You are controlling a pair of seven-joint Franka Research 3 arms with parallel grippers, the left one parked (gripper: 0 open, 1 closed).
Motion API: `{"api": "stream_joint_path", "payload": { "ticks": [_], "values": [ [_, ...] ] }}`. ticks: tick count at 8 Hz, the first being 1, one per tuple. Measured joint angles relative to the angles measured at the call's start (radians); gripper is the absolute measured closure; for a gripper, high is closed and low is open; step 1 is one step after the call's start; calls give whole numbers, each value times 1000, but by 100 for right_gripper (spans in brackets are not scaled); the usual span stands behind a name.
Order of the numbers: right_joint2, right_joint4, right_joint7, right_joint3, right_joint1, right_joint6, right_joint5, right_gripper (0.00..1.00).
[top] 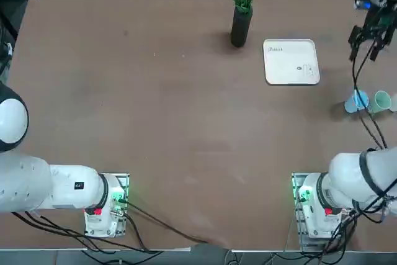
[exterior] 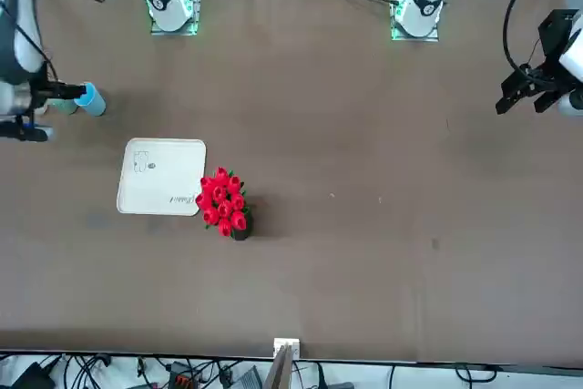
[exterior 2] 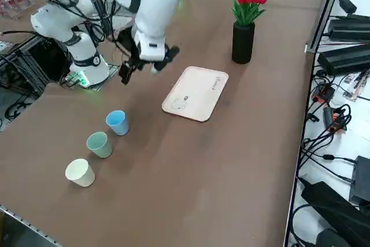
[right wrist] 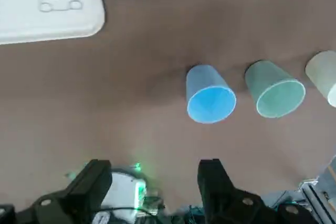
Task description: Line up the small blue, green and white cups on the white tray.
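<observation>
Looks like the blue cup (exterior 2: pixel 117 122), green cup (exterior 2: pixel 99 144) and white cup (exterior 2: pixel 80 172) sit spaced along the desk's (exterior 2: pixel 191 201) right side for easy picking, right end effector (right wrist: pixel 155 174) open and empty.

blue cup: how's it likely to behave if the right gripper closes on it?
The light blue cup looks thin-walled and hollow, so probably light, and it may flex if squeezed hard. Its sides taper, so fingers might slip along them. It stands upright on a narrower base, so an off-centre nudge from the open right gripper could tip it.
</observation>
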Motion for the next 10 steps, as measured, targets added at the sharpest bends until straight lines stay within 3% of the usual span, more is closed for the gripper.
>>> {"api": "stream_joint_path", "payload": {
  "ticks": [2,3,6,10],
  "values": [
    [-60,-185,-135,-1,-122,209,-4,0],
    [-88,-245,-176,-1,-168,259,-4,0],
    [-125,-378,-189,8,-184,411,-4,0],
    [-74,-447,-189,10,-192,528,-4,2]
  ]
}}
